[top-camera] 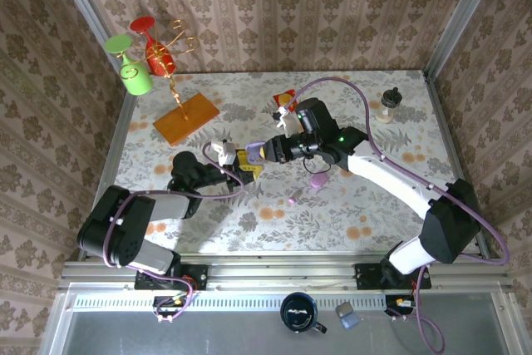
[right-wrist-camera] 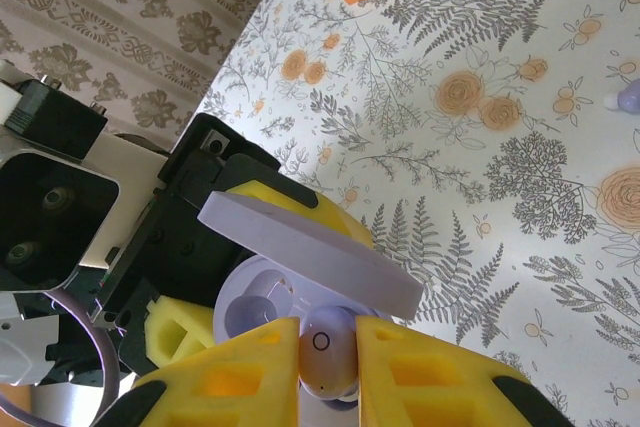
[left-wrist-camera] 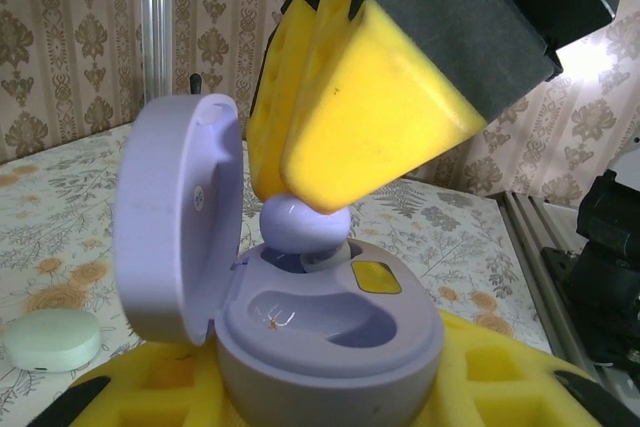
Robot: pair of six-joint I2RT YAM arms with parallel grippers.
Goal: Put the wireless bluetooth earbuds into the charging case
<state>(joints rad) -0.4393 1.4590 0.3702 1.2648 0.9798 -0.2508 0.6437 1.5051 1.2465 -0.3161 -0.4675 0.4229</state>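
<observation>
**Earbud [left-wrist-camera: 305,222] pinched above open charging case [left-wrist-camera: 330,342]**

Top external: mid-table, the left gripper [top-camera: 243,164] and right gripper [top-camera: 266,152] meet around the lilac case.

Left wrist: the lilac earbud is gripped between the right gripper's yellow pads [left-wrist-camera: 380,117]. It sits at the case's rear socket, and the front socket is bare.

Right wrist: the left gripper is clamped on the case's base, with the lid [right-wrist-camera: 310,252] raised beside the held earbud.

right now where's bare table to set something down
Widest bare cloth is the near strip between the arm bases, nearer than the loose pink earbud. Another patch lies far right, between the dark-capped bottle and the right arm. The centre is crowded: left claw, holding the lilac charging case, meets right claw, holding a lilac earbud.
</observation>
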